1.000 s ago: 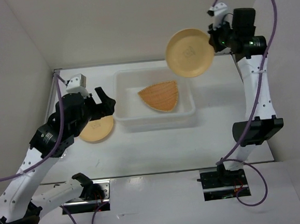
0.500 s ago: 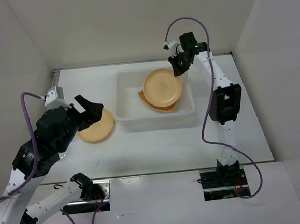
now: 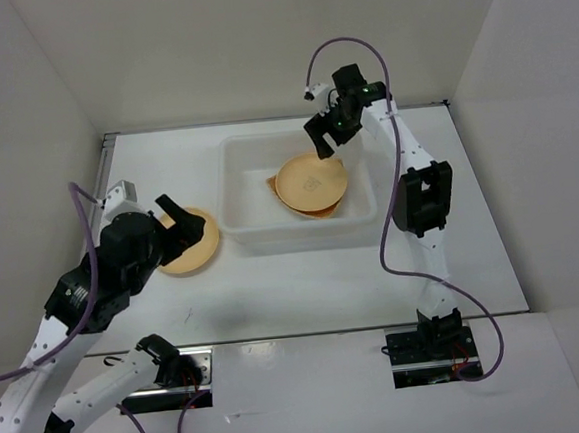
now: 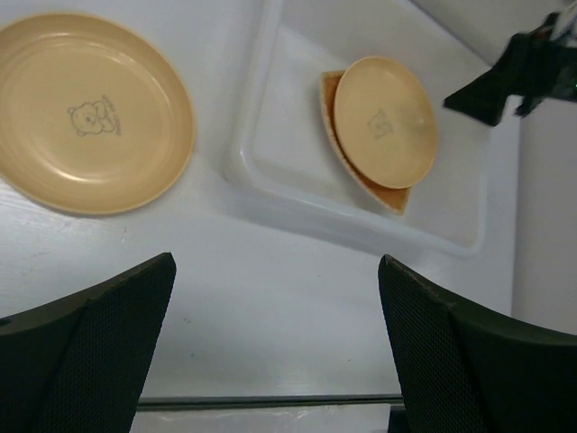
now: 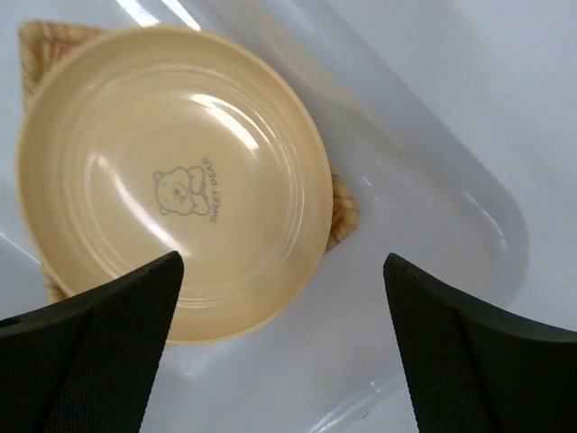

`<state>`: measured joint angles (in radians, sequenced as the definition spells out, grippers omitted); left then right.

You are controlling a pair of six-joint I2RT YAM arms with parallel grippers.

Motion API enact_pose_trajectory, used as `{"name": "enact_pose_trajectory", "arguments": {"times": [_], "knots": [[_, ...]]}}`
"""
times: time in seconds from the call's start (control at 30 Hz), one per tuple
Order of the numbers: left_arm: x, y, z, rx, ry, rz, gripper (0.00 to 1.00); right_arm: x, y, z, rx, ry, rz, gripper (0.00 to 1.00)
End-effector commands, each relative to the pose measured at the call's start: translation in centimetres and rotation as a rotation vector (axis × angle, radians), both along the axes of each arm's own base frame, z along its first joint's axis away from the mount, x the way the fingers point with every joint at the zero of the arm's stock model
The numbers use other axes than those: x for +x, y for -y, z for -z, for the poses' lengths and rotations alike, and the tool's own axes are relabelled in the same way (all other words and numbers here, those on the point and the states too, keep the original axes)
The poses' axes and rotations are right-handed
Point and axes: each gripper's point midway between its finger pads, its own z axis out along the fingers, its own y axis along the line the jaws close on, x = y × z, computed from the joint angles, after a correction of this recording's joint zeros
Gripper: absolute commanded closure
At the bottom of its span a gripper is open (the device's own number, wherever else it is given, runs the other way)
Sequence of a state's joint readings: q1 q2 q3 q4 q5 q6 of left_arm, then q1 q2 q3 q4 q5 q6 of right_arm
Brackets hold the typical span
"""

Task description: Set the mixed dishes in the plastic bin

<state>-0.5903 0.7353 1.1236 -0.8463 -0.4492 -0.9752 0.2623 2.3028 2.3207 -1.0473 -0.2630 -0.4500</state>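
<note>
The translucent white plastic bin (image 3: 301,234) stands mid-table. Inside it a yellow-orange plate (image 3: 312,183) with a bear mark (image 5: 185,194) lies flat on the tan woven tray (image 3: 273,185), whose corner (image 5: 343,213) pokes out from under it. My right gripper (image 3: 322,141) hovers open over the bin's far edge, above that plate, with nothing between its fingers (image 5: 99,334). A second yellow-orange plate (image 3: 197,246) lies on the table left of the bin (image 4: 257,135). My left gripper (image 3: 182,220) is open above that plate (image 4: 90,113), holding nothing.
White walls close in the table at the back and both sides. The bin's left end holds only bare plastic. The table's front edge shows as a dark strip (image 4: 270,401) in the left wrist view.
My right arm brought the plate down into the bin and opened; the plate now lies on the woven tray. My left arm shifted slightly, still over the table plate.
</note>
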Motion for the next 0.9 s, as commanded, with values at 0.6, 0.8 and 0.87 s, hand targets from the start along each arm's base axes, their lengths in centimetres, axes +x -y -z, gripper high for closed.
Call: {"name": "enact_pose_trajectory", "arguments": {"times": [0.6,0.8,0.87], "knots": [[8.0,-5.2,14.8,-0.114,-0.439,-0.474,0.01,-10.0,10.3,-10.6,0.125,0.268,0.270,0.02],[8.0,-9.6,19.3,-0.201,-0.513,-0.650,0.01,-13.4,14.8,-4.8,0.042,0.165,0.396,0.02],[8.2,-9.8,19.9,-0.201,-0.528,-0.650,0.01,-13.7,15.1,-5.0,0.072,0.164,0.399,0.02]]}}
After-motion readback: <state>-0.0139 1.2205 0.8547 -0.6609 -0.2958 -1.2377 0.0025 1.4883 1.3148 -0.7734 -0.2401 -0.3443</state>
